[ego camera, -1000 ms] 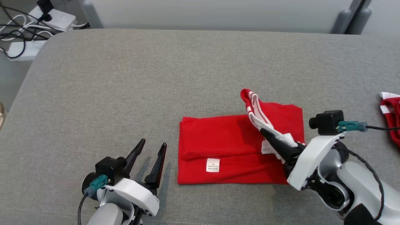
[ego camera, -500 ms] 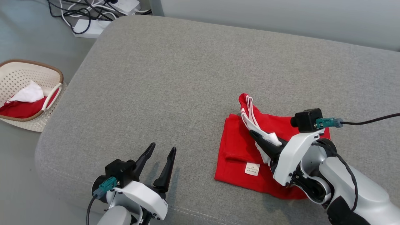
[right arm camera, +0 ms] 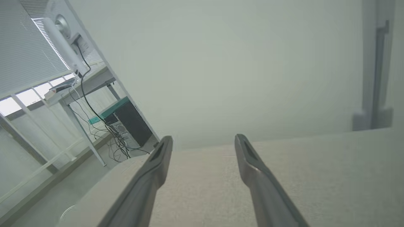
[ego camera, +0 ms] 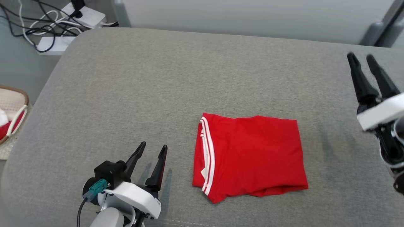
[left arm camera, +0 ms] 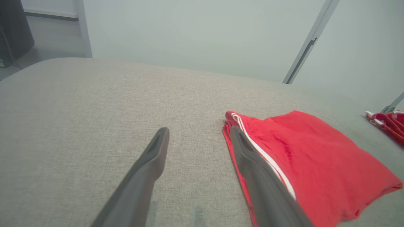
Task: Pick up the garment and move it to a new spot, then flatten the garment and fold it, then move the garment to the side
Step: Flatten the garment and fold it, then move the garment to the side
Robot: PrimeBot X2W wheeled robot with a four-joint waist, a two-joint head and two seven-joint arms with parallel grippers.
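Observation:
The garment (ego camera: pixel 251 157) is a red piece with white stripes along its left edge, folded into a neat rectangle on the grey cushioned surface (ego camera: pixel 176 82). It also lies to the right in the left wrist view as the garment (left arm camera: pixel 303 160). My left gripper (ego camera: pixel 153 148) is held open above the surface just left of the garment, with nothing between its fingers. Its open fingers frame bare surface in its own view, left gripper (left arm camera: pixel 199 132). My right gripper (ego camera: pixel 360 56) is raised at the far right, open and empty, well away from the garment; right gripper (right arm camera: pixel 203 138) points over the surface's far edge.
A woven basket (ego camera: pixel 17 126) with red and white cloth stands on the floor at the left. Power strips and cables (ego camera: pixel 63 22) lie on the floor at the back left. Another red and white cloth (left arm camera: pixel 386 124) lies at the surface's right end.
My right gripper has let go of the striped end, opened and swung up and away to the right. The garment now lies folded over. The head camera has shifted.

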